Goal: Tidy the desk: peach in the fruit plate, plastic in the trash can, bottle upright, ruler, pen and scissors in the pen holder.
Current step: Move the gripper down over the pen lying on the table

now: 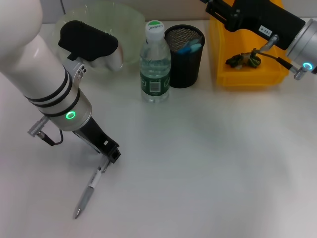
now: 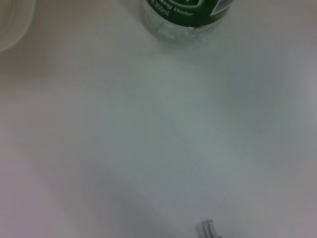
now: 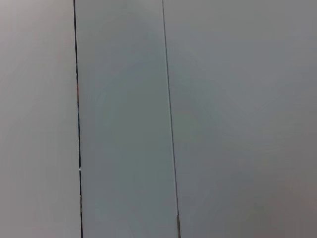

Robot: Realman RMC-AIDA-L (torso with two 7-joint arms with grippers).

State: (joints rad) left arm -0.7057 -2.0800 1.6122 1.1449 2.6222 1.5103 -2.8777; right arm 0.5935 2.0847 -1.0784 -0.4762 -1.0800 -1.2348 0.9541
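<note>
So the left gripper [image 1: 106,159] is down low on the desk [image 1: 213,163], near its front left corner, right at the top end of the pen [image 1: 87,193], which lies flat and angled toward the front edge. I honestly can't tell if the fingers are pinching the pen or just touching it, they're too tucked under the wrist. The bottle [image 1: 154,62] is already upright near the back edge, just beside the pen holder [image 1: 184,55], which has something light blue poking out, probably the scissors. The fruit plate [image 1: 130,29] sits at the back left, mostly hidden by the arm. The right gripper is parked up over the trash can [image 1: 224,59] at the back right. Main risk imo: gripping a thin pen at its very end means it could pivot or slip out on the lift, and swinging toward the holder could clip the bottle and knock it over.
</note>
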